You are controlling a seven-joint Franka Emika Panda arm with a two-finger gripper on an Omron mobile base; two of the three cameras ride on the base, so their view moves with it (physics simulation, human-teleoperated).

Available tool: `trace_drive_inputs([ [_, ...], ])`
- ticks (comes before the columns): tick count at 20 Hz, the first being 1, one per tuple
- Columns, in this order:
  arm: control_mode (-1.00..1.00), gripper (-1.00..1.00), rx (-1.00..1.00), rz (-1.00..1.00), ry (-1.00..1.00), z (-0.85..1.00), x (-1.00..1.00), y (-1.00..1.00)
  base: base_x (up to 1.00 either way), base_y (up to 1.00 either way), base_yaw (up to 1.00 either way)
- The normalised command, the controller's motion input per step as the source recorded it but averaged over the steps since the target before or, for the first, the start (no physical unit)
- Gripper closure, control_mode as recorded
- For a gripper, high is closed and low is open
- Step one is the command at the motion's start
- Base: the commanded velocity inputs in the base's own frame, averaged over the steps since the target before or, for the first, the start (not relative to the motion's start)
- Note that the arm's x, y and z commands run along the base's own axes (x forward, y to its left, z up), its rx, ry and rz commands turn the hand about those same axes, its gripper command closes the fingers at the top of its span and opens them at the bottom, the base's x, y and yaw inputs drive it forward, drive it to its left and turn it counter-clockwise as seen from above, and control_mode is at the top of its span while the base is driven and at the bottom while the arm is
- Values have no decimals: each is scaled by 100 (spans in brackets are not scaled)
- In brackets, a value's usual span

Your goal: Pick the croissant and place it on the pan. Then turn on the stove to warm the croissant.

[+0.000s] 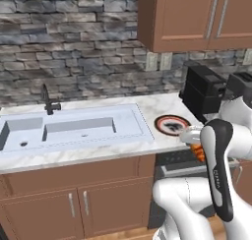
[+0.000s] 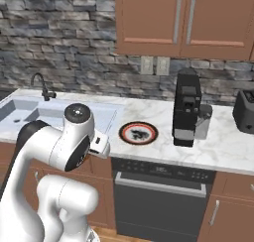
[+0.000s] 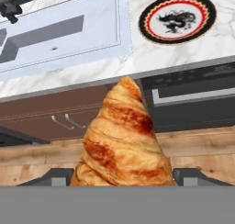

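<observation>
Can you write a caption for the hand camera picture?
Claw gripping the croissant, with the plate and sink beyond.

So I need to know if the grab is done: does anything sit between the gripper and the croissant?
No. In the hand view the croissant stands directly between the two fingertips, nothing between them. It is held out in front of the counter edge, off the red-rimmed plate.

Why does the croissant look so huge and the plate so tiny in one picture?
Hand view: the croissant sits right at the lens between the gripper tips, so it looms; the plate lies farther off. Right base view: the plate looks ordinary.
</observation>
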Motion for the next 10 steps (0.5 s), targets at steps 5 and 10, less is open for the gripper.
trace_drive_inputs([
  [5,100,100,0,0,0,0,0,0,-1,81,0],
  [10,100,100,0,0,0,0,0,0,-7,83,0],
])
